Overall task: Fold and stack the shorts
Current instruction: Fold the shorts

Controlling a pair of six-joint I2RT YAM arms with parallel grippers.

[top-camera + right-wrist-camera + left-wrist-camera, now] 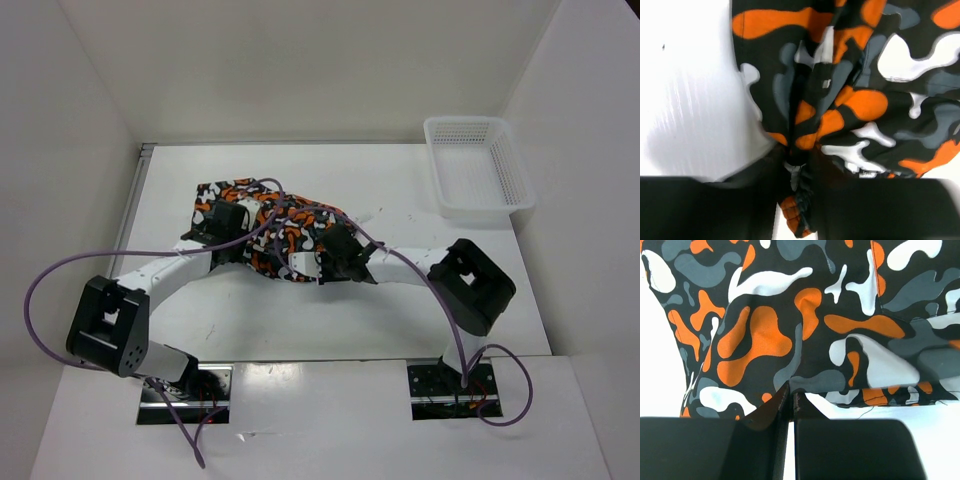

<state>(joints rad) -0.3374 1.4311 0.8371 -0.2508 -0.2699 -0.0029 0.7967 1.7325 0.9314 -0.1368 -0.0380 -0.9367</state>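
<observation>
Shorts (272, 222) are lying crumpled in a heap near the middle of the white surface (300, 320), well apart from the mesh basket (485, 209) sitting at the far right corner. At the heap's left side the left gripper (791, 400) is pinching the fabric's hem, jaws almost together. At the opposite side the right gripper (796, 167) is clamping a thick bunched fold, jaws narrow around it.

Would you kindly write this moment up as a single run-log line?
shorts: crumpled mid-table, unfolded | left gripper: shut on shorts edge | right gripper: shut on bunched shorts | basket: far right, apart
</observation>
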